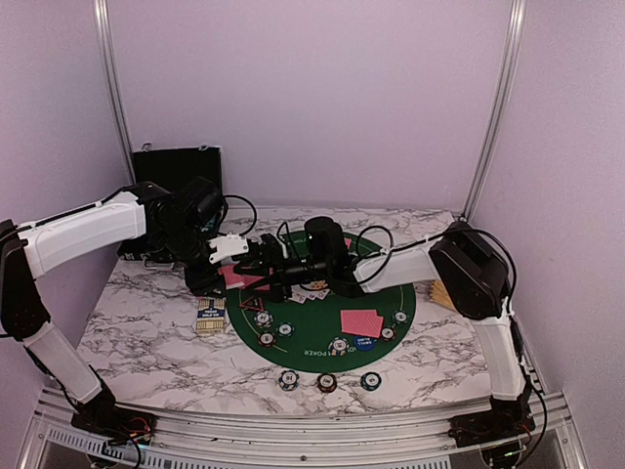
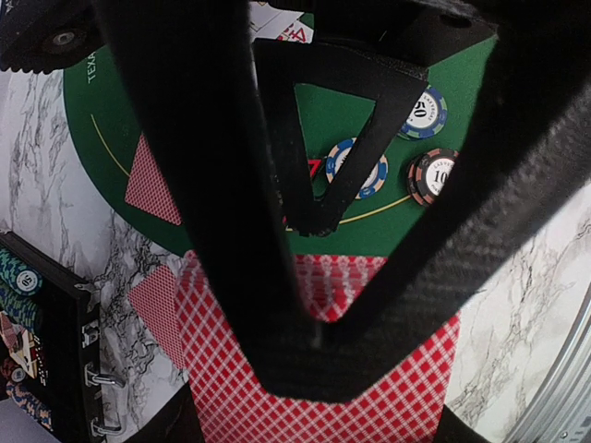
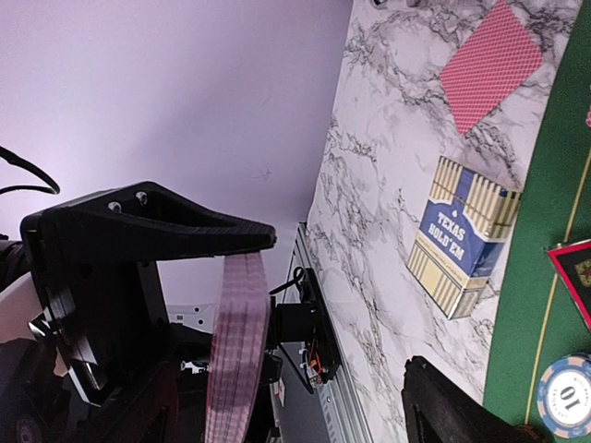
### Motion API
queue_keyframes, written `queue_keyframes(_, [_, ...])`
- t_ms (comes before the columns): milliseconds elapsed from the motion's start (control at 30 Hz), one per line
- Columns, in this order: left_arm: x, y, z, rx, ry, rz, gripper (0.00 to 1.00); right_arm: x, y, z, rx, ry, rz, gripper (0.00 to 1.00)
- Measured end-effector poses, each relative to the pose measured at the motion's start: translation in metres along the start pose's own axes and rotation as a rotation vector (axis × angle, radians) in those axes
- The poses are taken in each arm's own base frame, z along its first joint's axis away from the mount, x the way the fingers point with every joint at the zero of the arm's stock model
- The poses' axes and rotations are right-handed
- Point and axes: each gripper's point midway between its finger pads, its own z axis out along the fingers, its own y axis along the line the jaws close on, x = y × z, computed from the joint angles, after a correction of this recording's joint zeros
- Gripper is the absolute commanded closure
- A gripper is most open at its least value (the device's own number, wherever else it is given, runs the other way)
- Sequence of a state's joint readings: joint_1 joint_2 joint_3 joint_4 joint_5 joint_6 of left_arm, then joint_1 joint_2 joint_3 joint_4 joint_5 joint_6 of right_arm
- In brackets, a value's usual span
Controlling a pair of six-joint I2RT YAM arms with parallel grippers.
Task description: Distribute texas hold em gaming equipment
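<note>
My left gripper [image 1: 232, 261] [image 2: 314, 343] is shut on a deck of red-backed cards [image 2: 305, 406], held just above the far left edge of the green poker mat [image 1: 311, 330]. My right gripper [image 1: 271, 264] [image 3: 342, 303] is open. The deck shows edge-on [image 3: 235, 351] between its two fingers. Two red-backed cards [image 1: 361, 321] lie on the mat beside a blue button disc [image 1: 362, 341]. Several chips [image 1: 264, 318] ring the mat, and three chips [image 1: 327, 382] sit on the marble in front. A red-rimmed black triangle [image 3: 577, 272] lies on the mat.
A blue and gold Texas Hold'em card box [image 1: 211, 315] [image 3: 466, 235] lies left of the mat. Single red cards lie on the mat [image 2: 152, 185] and the marble [image 2: 157, 309] [image 3: 489, 65]. The black case [image 1: 178, 166] stands back left. A tan slatted wooden object [image 1: 441, 293] sits at the right.
</note>
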State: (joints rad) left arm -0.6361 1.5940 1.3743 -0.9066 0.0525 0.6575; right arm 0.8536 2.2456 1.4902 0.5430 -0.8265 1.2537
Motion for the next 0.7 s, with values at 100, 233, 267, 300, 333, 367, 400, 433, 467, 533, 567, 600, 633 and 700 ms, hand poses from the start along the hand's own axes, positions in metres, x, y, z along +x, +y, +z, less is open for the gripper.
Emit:
queue_keyframes(100, [0.0, 0.0, 0.0, 0.0, 0.0, 0.0, 1.0, 0.0, 0.008, 0.003, -0.026, 0.001, -0.007, 0.18])
queue_keyframes(233, [0.0, 0.0, 0.0, 0.001, 0.0, 0.0, 1.0, -0.001, 0.011, 0.007, -0.047, 0.0, -0.005, 0.19])
queue_keyframes(267, [0.0, 0.0, 0.0, 0.001, 0.0, 0.0, 1.0, -0.002, 0.011, 0.008, -0.051, 0.0, -0.002, 0.19])
queue_keyframes(300, [0.0, 0.0, 0.0, 0.001, -0.001, -0.001, 1.0, -0.003, 0.01, 0.01, -0.054, 0.0, 0.0, 0.19])
queue_keyframes(333, [0.0, 0.0, 0.0, 0.001, -0.001, -0.001, 1.0, -0.003, 0.009, 0.012, -0.058, 0.001, 0.001, 0.19])
queue_keyframes(367, [0.0, 0.0, 0.0, 0.002, -0.001, -0.001, 1.0, -0.004, 0.009, 0.014, -0.063, 0.003, 0.005, 0.19])
queue_keyframes(400, [0.0, 0.0, 0.0, 0.002, -0.002, -0.002, 1.0, -0.003, 0.008, 0.016, -0.065, 0.005, 0.01, 0.19])
queue_keyframes(433, [0.0, 0.0, 0.0, 0.002, -0.002, -0.003, 1.0, -0.003, 0.007, 0.019, -0.07, 0.007, 0.013, 0.19])
queue_keyframes(467, [0.0, 0.0, 0.0, 0.003, -0.002, -0.003, 1.0, -0.003, 0.007, 0.022, -0.076, 0.01, 0.018, 0.2])
queue_keyframes(533, [0.0, 0.0, 0.0, 0.003, -0.002, -0.003, 1.0, -0.002, 0.006, 0.027, -0.089, 0.016, 0.022, 0.2])
queue_keyframes(567, [0.0, 0.0, 0.0, 0.003, -0.002, -0.003, 1.0, -0.002, 0.006, 0.03, -0.094, 0.019, 0.027, 0.2])
queue_keyframes(600, [0.0, 0.0, 0.0, 0.003, -0.002, -0.003, 1.0, -0.001, 0.005, 0.032, -0.096, 0.022, 0.031, 0.2])
queue_keyframes(633, [0.0, 0.0, 0.0, 0.003, -0.002, -0.004, 1.0, 0.0, 0.005, 0.035, -0.1, 0.027, 0.034, 0.2])
queue_keyframes(700, [0.0, 0.0, 0.0, 0.003, -0.003, -0.003, 1.0, 0.002, 0.006, 0.039, -0.108, 0.034, 0.039, 0.2])
